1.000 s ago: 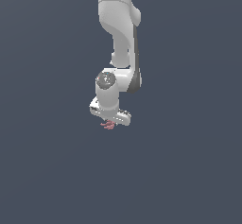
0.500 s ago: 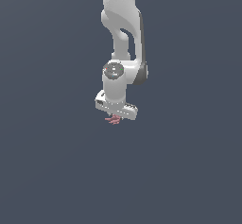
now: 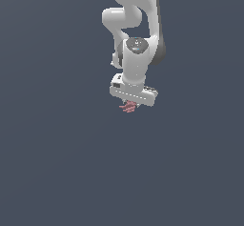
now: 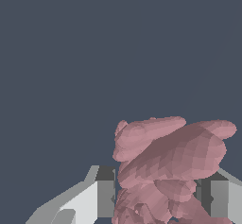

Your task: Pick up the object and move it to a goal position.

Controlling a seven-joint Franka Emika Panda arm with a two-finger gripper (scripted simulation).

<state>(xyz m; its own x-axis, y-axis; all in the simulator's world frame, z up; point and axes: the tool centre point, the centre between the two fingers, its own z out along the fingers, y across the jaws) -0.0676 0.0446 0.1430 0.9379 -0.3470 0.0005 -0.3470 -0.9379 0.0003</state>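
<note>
The object point(image 3: 128, 107) is a small dusty pink-red lump with ridged, finger-like projections. In the exterior view it hangs just under my white gripper point(image 3: 131, 105), held clear of the dark grey floor. In the wrist view the object point(image 4: 172, 157) fills the space between my two fingers point(image 4: 105, 197), which press on it from both sides. The gripper is shut on the object. The fingertips are mostly hidden behind the hand in the exterior view.
The white arm point(image 3: 136, 39) reaches down from the upper middle of the exterior view. Around it there is only a plain dark grey surface point(image 3: 57, 163). No goal marker shows.
The arm has carried the object toward the exterior view's right and slightly up over the last second. The grip on the object has stayed the same.
</note>
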